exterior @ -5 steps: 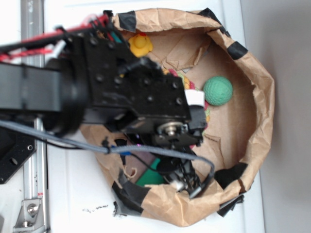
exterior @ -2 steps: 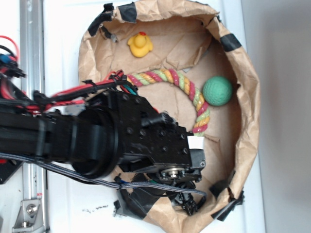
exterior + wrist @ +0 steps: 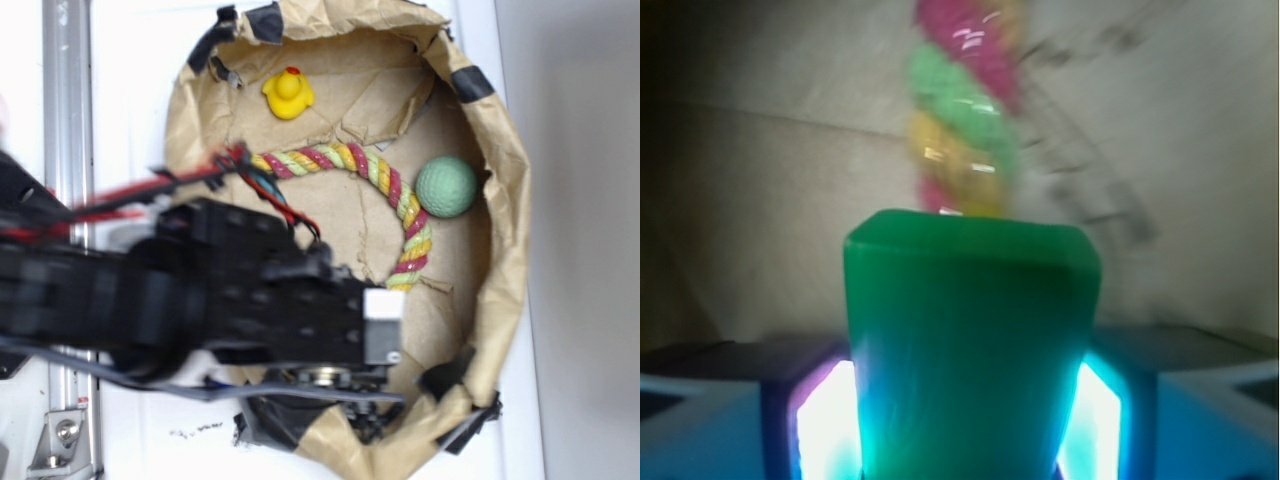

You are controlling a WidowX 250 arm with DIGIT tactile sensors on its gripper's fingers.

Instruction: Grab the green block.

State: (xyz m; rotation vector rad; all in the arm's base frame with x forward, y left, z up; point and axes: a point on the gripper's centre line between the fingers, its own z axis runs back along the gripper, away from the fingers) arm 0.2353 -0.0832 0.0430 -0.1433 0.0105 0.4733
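In the wrist view the green block [image 3: 972, 330] fills the middle, a smooth bright green slab standing up between my two fingers. My gripper [image 3: 970, 420] is shut on it, with a glowing pad [image 3: 825, 420] tight against its left side and another against its right. In the exterior view my black arm [image 3: 250, 300] covers the lower part of the paper bag. There the block and the fingers are hidden under it.
The crumpled brown paper bag [image 3: 510, 200] walls in everything. Inside lie a yellow rubber duck [image 3: 288, 93], a striped rope toy [image 3: 400, 200] and a round green ball [image 3: 446, 186]. The rope [image 3: 965, 110] lies just beyond the block. A metal rail [image 3: 65, 100] runs along the left.
My arm has swung toward the lower edge of the exterior view, uncovering the rope. The green block seen beside the fingers one second ago is now hidden under the arm.
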